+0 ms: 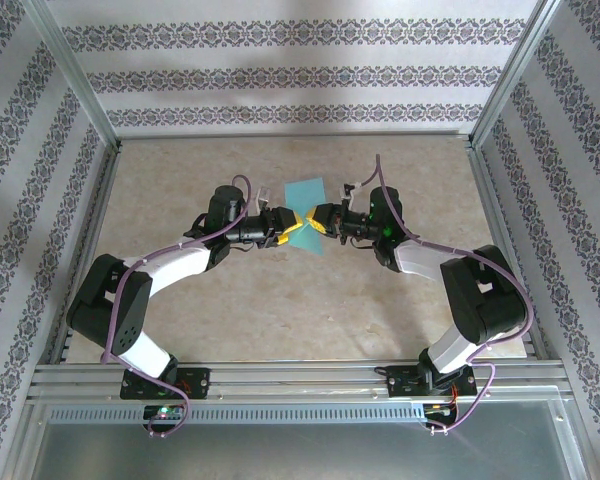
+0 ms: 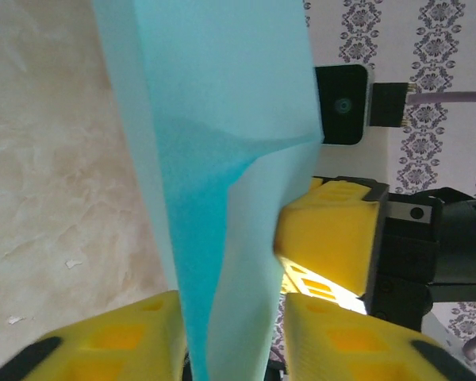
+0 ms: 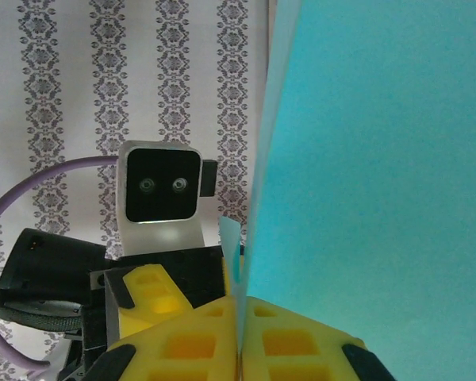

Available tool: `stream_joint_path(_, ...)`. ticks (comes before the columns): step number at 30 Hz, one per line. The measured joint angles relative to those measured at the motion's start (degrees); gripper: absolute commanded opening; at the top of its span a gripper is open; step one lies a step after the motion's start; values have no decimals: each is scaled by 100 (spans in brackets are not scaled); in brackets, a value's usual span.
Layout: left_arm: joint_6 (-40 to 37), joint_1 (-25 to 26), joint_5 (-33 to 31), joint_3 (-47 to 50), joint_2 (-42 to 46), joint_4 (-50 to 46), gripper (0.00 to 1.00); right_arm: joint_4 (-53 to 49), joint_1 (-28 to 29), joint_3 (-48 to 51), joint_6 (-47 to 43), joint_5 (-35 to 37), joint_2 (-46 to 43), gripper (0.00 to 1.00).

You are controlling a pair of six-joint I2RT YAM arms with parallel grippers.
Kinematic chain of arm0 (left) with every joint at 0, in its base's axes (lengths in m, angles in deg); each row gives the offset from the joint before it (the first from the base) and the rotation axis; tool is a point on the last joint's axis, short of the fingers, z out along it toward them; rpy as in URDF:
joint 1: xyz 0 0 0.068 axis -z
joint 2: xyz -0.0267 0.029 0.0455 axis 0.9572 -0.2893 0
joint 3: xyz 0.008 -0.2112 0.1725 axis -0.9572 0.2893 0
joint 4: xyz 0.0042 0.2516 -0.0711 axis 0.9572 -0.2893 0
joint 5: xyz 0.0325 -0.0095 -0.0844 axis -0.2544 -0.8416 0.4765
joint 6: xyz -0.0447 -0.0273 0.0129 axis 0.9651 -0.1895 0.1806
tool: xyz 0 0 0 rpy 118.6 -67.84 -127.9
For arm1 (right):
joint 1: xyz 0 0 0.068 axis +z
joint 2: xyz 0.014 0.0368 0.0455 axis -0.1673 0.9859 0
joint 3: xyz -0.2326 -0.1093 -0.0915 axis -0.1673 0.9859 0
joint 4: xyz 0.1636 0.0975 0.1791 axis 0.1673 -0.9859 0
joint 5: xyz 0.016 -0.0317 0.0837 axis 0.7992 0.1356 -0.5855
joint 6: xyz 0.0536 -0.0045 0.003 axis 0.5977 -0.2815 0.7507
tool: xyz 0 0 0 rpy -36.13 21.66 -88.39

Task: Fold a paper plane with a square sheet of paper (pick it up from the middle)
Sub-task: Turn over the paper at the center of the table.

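**Legend.** No lettering, numeral, brand mark, label or sign can be read in any of my views. The square sheet of paper (image 1: 305, 192) is plain and unprinted, and the wallpaper (image 1: 280, 80) carries only a repeated ornament, not text.
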State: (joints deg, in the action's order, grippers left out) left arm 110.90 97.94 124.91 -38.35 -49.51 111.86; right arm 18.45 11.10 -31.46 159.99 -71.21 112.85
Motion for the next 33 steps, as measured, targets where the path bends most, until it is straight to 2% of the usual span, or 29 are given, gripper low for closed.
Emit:
stream_joint_path(5, -39, 0, -2, -2, 0, -2, 8, -17, -74, 129, -20, 9, 4, 24)
stream_joint_path(11, -94, -11, -7, -33, -39, -68, 4, -498, -168, 238, -380, 127, -98, 43)
stream_joint_path(13, -208, -17, -28, -83, -46, -271, 3, -800, -245, 269, -605, 214, -254, 46)
stream_joint_path(18, -1032, -87, -400, -568, -44, -1690, 3, -1993, -533, 269, -1473, 667, -866, 60)
stream_joint_path(21, -1834, -87, -1003, -1161, -44, -3060, 3, -2973, -597, 175, -2164, 1176, -1274, 68)
stream_joint_path(24, -2658, -72, -1910, -1902, -46, -4485, 3, -3816, -597, 17, -2800, 1762, -1661, 76)
stream_joint_path(28, -3539, 107, -3576, -3101, -321, -6279, 4, -4594, -597, -90, -3440, 2503, -2142, 81)
stream_joint_path(33, -4061, 601, -5556, -4192, -1167, -7834, 3, -5082, -597, -90, -3783, 3069, -2382, 83)
